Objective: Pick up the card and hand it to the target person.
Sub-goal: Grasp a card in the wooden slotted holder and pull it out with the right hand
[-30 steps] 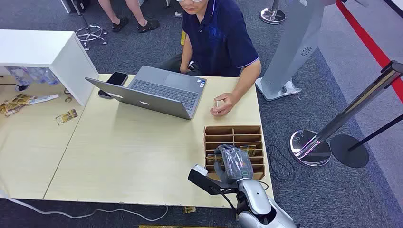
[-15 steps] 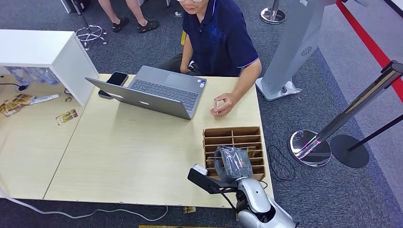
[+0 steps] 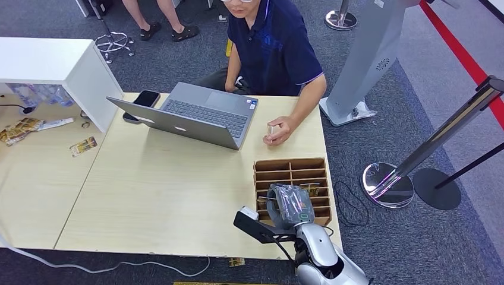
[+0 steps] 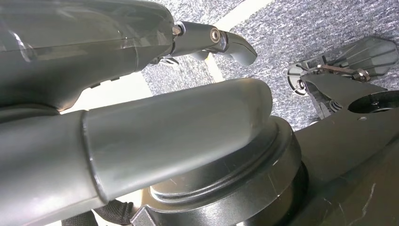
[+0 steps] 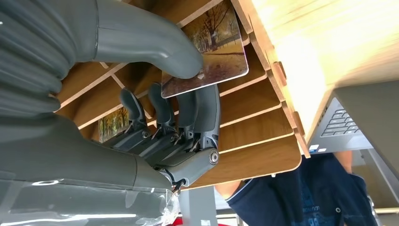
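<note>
A card (image 5: pixel 211 52) with an autumn-trees picture sticks out of a slot of the brown wooden rack (image 5: pixel 254 127). My right hand (image 5: pixel 179 94) pinches it, thumb on its face and fingers underneath. From the head view my right hand (image 3: pixel 290 205), in a clear plastic cover, hangs over the near half of the rack (image 3: pixel 291 167) at the table's right edge. The person (image 3: pixel 276 47) in a dark blue shirt sits at the far side, one hand (image 3: pixel 278 130) resting on the table. My left hand (image 4: pixel 141 127) hangs beside my body, its fingers apart and holding nothing.
An open grey laptop (image 3: pixel 196 116) and a phone (image 3: pixel 145 98) lie on the far part of the table. A second card (image 5: pixel 113 125) sits in another rack slot. A white cabinet (image 3: pixel 53 62) stands at the left; stanchion bases (image 3: pixel 389 184) stand on the carpet at the right.
My right hand has shifted slightly left and toward me over the rack, and its fingers have curled in. The person and table items have stayed put.
</note>
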Controlling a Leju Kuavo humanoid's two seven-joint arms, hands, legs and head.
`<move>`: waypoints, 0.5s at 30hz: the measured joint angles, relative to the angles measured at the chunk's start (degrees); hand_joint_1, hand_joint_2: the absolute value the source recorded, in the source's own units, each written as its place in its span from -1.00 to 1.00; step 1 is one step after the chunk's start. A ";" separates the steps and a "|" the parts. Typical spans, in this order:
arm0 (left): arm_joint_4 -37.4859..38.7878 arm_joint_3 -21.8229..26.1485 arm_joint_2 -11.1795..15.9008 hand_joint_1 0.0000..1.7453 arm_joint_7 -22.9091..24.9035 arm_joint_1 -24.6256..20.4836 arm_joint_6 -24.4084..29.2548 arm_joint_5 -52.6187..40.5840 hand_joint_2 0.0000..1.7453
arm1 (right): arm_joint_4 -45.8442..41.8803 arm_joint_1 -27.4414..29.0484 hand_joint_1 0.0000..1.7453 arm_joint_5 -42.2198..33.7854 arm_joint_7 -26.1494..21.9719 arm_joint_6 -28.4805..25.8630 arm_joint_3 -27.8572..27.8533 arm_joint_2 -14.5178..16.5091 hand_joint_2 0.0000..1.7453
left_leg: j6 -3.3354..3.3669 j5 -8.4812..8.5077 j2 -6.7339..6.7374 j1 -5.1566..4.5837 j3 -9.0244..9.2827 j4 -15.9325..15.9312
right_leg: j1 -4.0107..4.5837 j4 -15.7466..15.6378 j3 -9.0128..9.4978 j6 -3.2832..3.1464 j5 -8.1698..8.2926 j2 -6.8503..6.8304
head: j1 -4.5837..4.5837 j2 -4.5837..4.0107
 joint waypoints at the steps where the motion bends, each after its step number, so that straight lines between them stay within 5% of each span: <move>1: 0.00 0.00 0.00 -1.00 -0.01 0.00 0.00 0.00 -1.00 | 0.00 -0.01 0.60 -0.05 -0.04 -0.10 0.01 0.00 1.00 | 0.00 0.00 0.00 0.00 0.00 0.00 | 0.00 0.00 0.00 0.00 0.00 0.00 | 0.01 0.00; 15: 0.00 0.00 0.00 -1.00 0.00 0.01 0.13 0.03 -1.00 | -2.74 -0.02 0.56 2.19 0.72 -1.21 0.00 -0.39 1.00 | 0.00 0.00 0.00 0.00 -0.01 0.00 | 0.00 0.00 -0.01 0.00 0.00 0.00 | 0.01 -0.01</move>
